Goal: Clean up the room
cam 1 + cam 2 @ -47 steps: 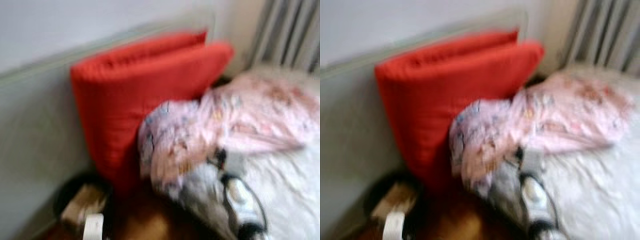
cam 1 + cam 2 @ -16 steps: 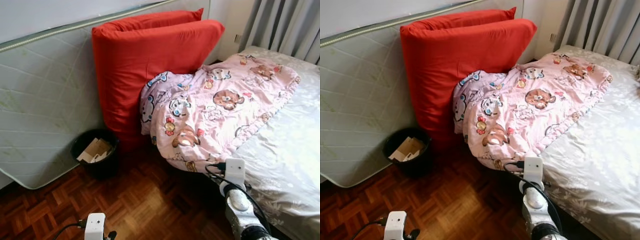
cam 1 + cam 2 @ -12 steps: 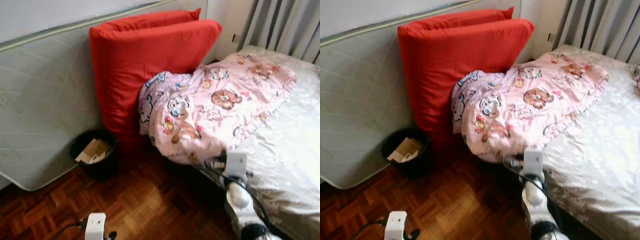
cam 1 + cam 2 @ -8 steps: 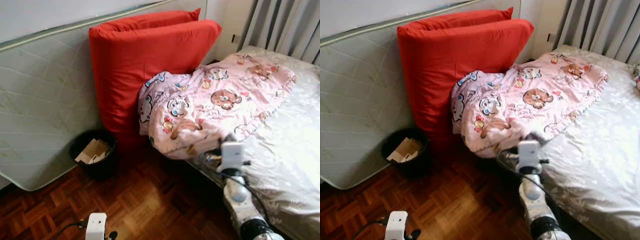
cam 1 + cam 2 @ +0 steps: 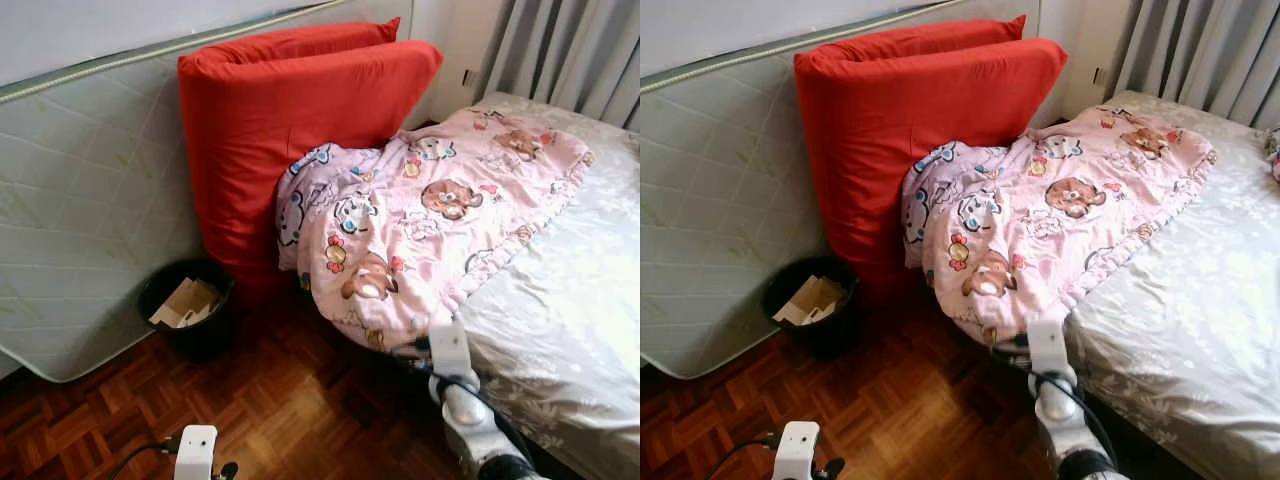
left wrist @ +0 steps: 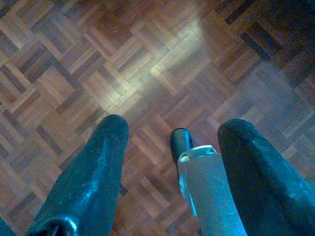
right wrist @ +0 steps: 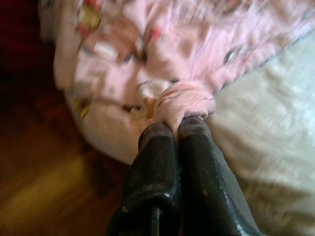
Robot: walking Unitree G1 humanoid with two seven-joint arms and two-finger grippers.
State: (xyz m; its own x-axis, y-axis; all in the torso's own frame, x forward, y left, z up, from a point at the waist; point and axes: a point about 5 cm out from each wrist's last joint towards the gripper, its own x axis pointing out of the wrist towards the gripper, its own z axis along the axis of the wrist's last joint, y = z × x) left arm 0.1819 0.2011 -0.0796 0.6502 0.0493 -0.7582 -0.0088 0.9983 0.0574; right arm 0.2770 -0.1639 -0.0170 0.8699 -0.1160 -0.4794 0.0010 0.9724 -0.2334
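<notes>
A pink quilt [image 5: 430, 200] printed with bears lies bunched on the bed [image 5: 580, 300], its lower edge hanging over the bedside toward the floor. My right arm [image 5: 450, 352] reaches to that hanging edge. In the right wrist view my right gripper [image 7: 176, 127] is shut on a pinched fold of the pink quilt [image 7: 187, 101]. My left arm [image 5: 195, 455] hangs low at the left. Its gripper [image 6: 174, 127] is open above the parquet floor, with nothing between the fingers.
One big red folded cushion stands against a pale mattress [image 5: 90, 200] that leans on the wall. A black bin [image 5: 190, 305] with cardboard in it sits on the parquet floor [image 5: 280, 400] beside it. Grey curtains [image 5: 570, 50] hang behind the bed.
My right arm went forward to the quilt's hanging edge, then drew back toward me and lower. The quilt's edge, bunched up half a second ago, now hangs down again.
</notes>
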